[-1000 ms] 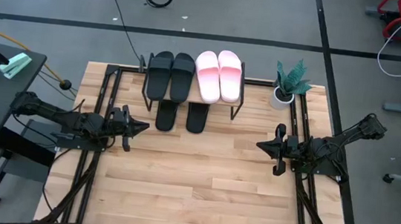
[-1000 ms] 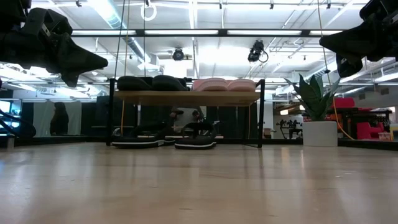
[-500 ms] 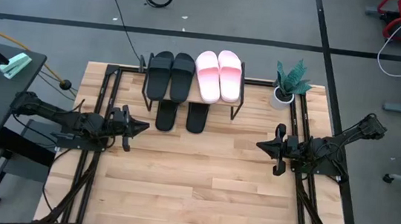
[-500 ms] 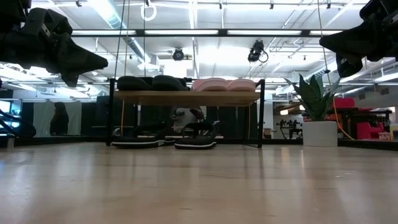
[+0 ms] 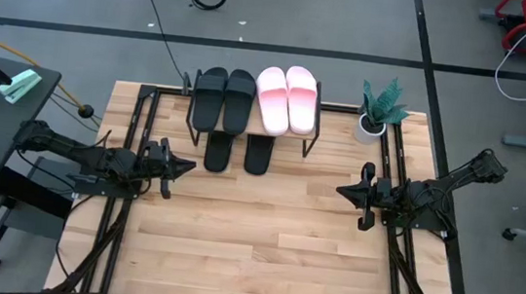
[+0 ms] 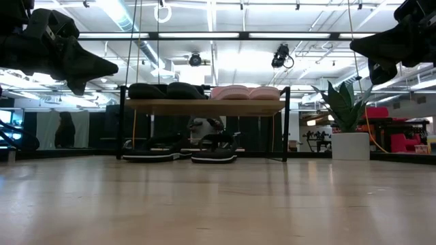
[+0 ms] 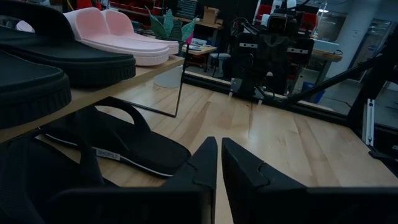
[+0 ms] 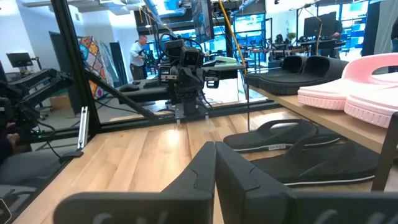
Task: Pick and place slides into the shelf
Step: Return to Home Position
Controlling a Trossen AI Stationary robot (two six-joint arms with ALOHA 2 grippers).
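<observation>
Nothing had shifted since a second before, and both arms stayed parked. A small green potted plant in a white pot (image 5: 374, 115) stood near the low shelf with a light wooden top and thin black legs (image 6: 204, 107), clear of both arms. Two black wide-strap slides (image 5: 224, 99) and two pale pink slides (image 5: 286, 99) lay side by side on top. Two more black slides (image 5: 238, 152) lay beneath it on the light wooden tabletop (image 5: 254, 234). The left gripper (image 5: 187, 167) and right gripper (image 5: 342, 190) were both closed and empty, hanging above the table's side edges. Their arms stretched level and pointed inward.
</observation>
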